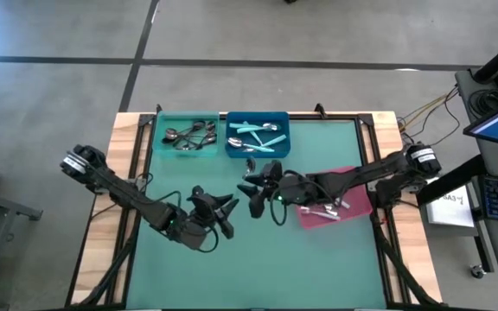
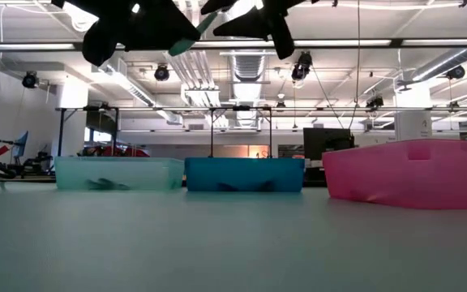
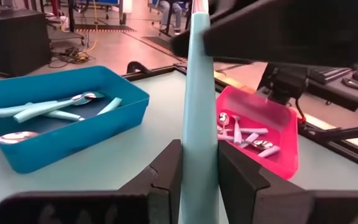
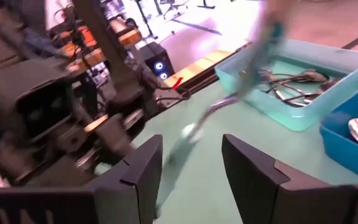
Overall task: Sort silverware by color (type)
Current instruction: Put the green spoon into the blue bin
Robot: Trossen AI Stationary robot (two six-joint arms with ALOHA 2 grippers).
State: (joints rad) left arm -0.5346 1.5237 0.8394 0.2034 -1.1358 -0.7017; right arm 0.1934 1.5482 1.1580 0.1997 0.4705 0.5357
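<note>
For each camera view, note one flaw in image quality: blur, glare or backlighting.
Right wrist view: the turquoise-handled spoon is streaked by motion blur. Low view: both arms show as dark silhouettes against bright ceiling lights. Left wrist view: the left gripper sits near and soft. High view: evenly lit, spoons in the pink bin tiny.

Spoons: dark metal ones heaped in teal bin; turquoise-handled in blue bin; pale-handled few in pink bin; one turquoise handle held upright.
</note>
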